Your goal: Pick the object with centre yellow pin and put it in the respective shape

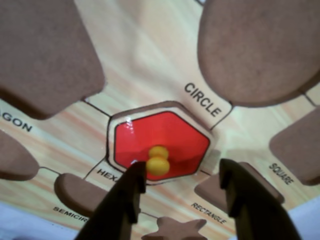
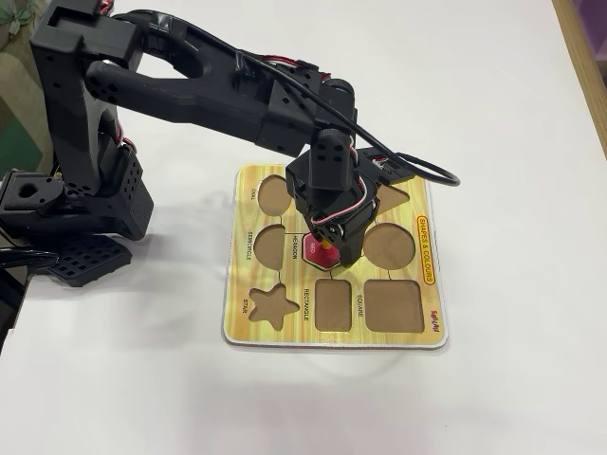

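Note:
A red hexagon piece point(image 1: 160, 140) with a yellow centre pin point(image 1: 158, 161) sits flat in the hexagon recess of the wooden shape board point(image 1: 150, 55). In the fixed view the red piece point(image 2: 322, 258) shows just under the gripper head. My gripper point(image 1: 182, 175) is open, hovering just above the board. Its left finger point(image 1: 131, 192) is next to the pin and its right finger point(image 1: 240, 190) is over the rectangle recess point(image 1: 212, 192). The pin is between the open pads, but nothing is held.
The board point(image 2: 427, 261) lies on a white table and has empty recesses: circle point(image 1: 260, 45), square point(image 1: 300, 145), star point(image 1: 175, 229), semicircle point(image 1: 80, 192) and others. The arm base point(image 2: 66, 199) stands left of the board in the fixed view.

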